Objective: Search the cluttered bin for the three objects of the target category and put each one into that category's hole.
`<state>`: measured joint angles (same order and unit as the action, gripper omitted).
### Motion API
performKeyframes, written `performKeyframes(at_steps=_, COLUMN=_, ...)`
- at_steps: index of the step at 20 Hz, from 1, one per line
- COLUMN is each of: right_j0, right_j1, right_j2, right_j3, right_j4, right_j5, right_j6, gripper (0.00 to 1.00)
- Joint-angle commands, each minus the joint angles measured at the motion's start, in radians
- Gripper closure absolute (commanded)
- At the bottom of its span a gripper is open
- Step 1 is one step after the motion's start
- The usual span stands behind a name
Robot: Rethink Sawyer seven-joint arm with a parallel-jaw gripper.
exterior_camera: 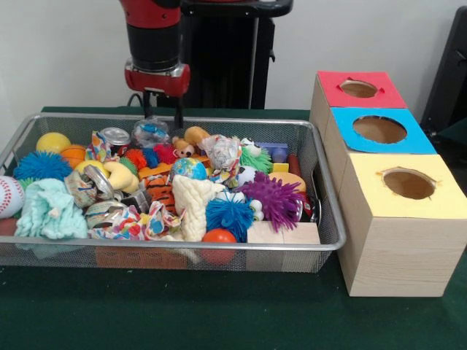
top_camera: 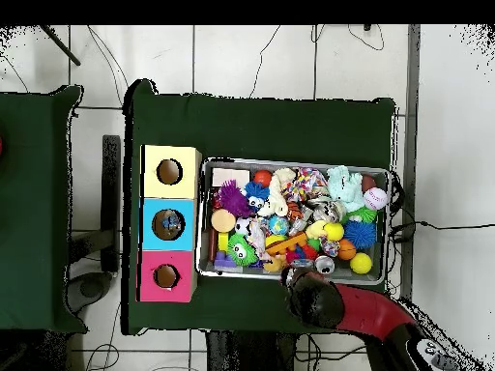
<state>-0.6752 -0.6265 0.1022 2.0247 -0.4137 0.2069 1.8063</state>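
The wire-mesh bin [exterior_camera: 182, 246] is full of toys; it also shows in the overhead view [top_camera: 295, 162]. A see-through crumpled plastic bottle [exterior_camera: 150, 133] lies at the bin's far edge. My gripper [exterior_camera: 162, 115] hangs just above it, with its dark fingers apart and nothing in them. Another wrinkly bottle with a colourful label [exterior_camera: 220, 151] lies near the middle of the far side. A crumpled, colourful-dotted wrapper [exterior_camera: 120, 222] seems to lie at the front left. In the overhead view the arm's wrist [top_camera: 314, 295] hides the gripper.
Three wooden boxes with round holes stand beside the bin: red top [exterior_camera: 359, 89], blue top [exterior_camera: 379, 130], yellow top [exterior_camera: 408, 182]. Silver cans [exterior_camera: 115, 137] [exterior_camera: 95, 182], spiky balls, a baseball [exterior_camera: 9, 195], plush toys and wooden blocks [exterior_camera: 281, 233] crowd the bin.
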Motion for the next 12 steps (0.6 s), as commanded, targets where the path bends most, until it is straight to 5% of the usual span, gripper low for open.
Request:
performKeyframes(at_steps=1, right_j0=0.065, right_j1=0.025, right_j2=0.015, right_j3=0.070, right_j4=-0.001, right_j5=-0.024, right_j6=0.132, gripper=0.00)
performKeyframes(at_steps=8, right_j0=0.054, right_j1=0.050, right_j2=0.042, right_j3=0.057, right_j4=-0.001, right_j5=-0.057, right_j6=0.120, gripper=0.00)
performKeyframes(at_steps=9, right_j0=0.057, right_j1=0.051, right_j2=0.035, right_j3=0.056, right_j4=-0.006, right_j5=-0.080, right_j6=0.127, gripper=1.00)
performKeyframes(at_steps=12, right_j0=0.083, right_j1=0.050, right_j2=-0.001, right_j3=0.053, right_j4=-0.014, right_j5=-0.149, right_j6=0.161, gripper=1.00)
